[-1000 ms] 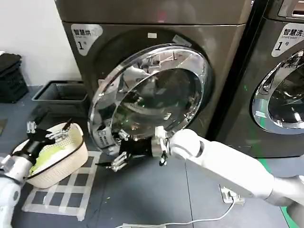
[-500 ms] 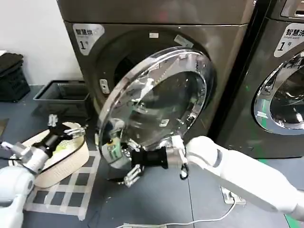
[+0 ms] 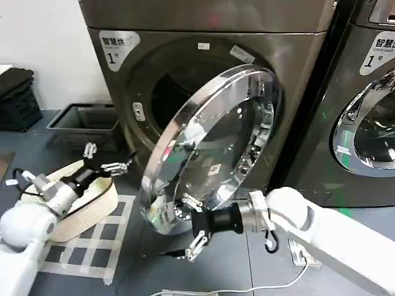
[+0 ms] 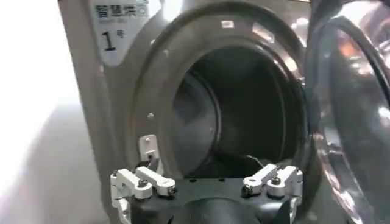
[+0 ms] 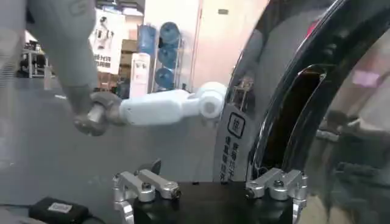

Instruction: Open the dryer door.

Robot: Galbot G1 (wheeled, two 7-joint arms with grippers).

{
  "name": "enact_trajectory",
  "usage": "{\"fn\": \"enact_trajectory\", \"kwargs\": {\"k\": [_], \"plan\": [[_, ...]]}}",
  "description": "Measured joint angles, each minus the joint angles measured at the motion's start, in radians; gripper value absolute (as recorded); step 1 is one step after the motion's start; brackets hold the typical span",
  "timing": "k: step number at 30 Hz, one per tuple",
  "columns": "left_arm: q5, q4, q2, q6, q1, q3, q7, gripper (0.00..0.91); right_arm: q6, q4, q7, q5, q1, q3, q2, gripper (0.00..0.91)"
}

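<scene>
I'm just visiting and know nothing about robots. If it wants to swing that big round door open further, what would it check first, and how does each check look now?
1. dryer door off its latch: ok, it stands partly open.
2. right gripper at the door's lower rim: ok, fingers open beside the chrome ring.
3. Firm contact with the rim: cannot tell.
4. left gripper out of the door's swing: ok, it hangs open over the laundry basket.
5. laundry basket out of the door's path: ok, it sits off to the left.

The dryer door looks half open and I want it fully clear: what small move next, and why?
Probably keep sweeping the right gripper outward against the dryer door: it sits open at the door's lower rim, and the door hangs only partway open.
</scene>
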Motion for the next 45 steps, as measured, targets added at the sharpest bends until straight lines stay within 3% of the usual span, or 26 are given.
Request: {"fn": "enact_trajectory", "kwargs": {"k": [13, 26, 34, 45], "plan": [[0.006, 0.017, 0.059, -0.022, -0.135, 0.212, 0.057, 0.907, 0.033, 0.006, -0.154, 0.042, -0.265, 0.321, -0.111, 0.907], [0.017, 0.019, 0.058, -0.028, -0.267, 0.448, 0.077, 0.907, 0.076, -0.015, -0.203, 0.04, -0.746, 0.899, -0.167, 0.907], [0.016, 0.022, 0.044, -0.042, -0.318, 0.533, 0.084, 0.907, 0.133, -0.037, -0.21, 0.037, -1.039, 1.23, -0.123, 0.907], [0.022, 0.022, 0.013, -0.063, -0.371, 0.629, 0.09, 0.907, 0.306, -0.103, -0.129, 0.045, -1.472, 1.682, 0.064, 0.907]]}}
